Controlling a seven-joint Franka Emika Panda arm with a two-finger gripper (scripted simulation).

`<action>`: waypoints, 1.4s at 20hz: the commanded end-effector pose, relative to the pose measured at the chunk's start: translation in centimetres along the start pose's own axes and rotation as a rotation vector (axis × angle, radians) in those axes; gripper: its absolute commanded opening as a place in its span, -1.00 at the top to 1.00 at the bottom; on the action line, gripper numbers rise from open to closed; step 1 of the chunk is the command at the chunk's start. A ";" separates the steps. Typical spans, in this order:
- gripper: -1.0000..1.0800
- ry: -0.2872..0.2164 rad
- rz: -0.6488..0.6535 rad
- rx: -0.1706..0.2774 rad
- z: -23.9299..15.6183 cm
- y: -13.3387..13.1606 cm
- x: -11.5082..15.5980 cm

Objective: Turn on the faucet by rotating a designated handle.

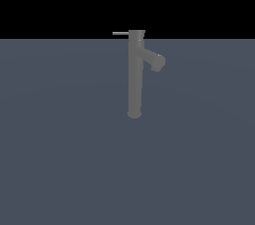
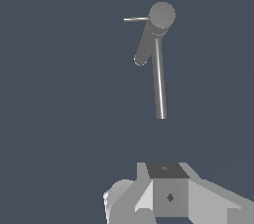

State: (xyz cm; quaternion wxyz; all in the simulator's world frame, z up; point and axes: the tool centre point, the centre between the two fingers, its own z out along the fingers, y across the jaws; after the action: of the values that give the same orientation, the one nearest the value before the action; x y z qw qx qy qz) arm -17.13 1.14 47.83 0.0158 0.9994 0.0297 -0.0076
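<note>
Only part of the robot's pale grey, blocky gripper (image 2: 168,193) shows, at the edge of the wrist view, and its fingertips are out of frame, so whether the jaws are spread or pressed together cannot be told; nothing is visibly held, and the arm does not appear in the exterior view at all. Beyond the gripper lies a flat, plain blue-grey surface (image 1: 60,159), and the gripper is well apart from everything standing on it. Farther off stands the faucet (image 1: 134,77), a tall, slim, dull-grey cylindrical column that rises upright from the surface in the exterior view, its foot resting near the middle of the scene. Near its top a short, thick, angled spout stub (image 1: 153,59) branches off toward the exterior view's right and tips downward. Crowning the column is a round top cap (image 1: 136,33), and from it projects the handle (image 1: 120,33), a thin, straight, light-grey rod much slimmer than the column, lying level and pointing toward the exterior view's left, on the side opposite the spout. In the wrist view the faucet is seen from above, with the cap, the slender handle and the thick spout stub all clear of the gripper.
</note>
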 end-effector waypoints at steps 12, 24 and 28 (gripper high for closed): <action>1.00 0.008 -0.039 0.016 5.6 -0.1 11.5; 1.00 0.014 -0.067 0.027 13.2 -0.4 20.1; 1.00 0.016 -0.073 0.029 15.2 -0.5 21.7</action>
State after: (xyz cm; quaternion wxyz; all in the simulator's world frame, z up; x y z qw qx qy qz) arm 3.69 2.42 33.03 0.0012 0.9979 0.0649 -0.0016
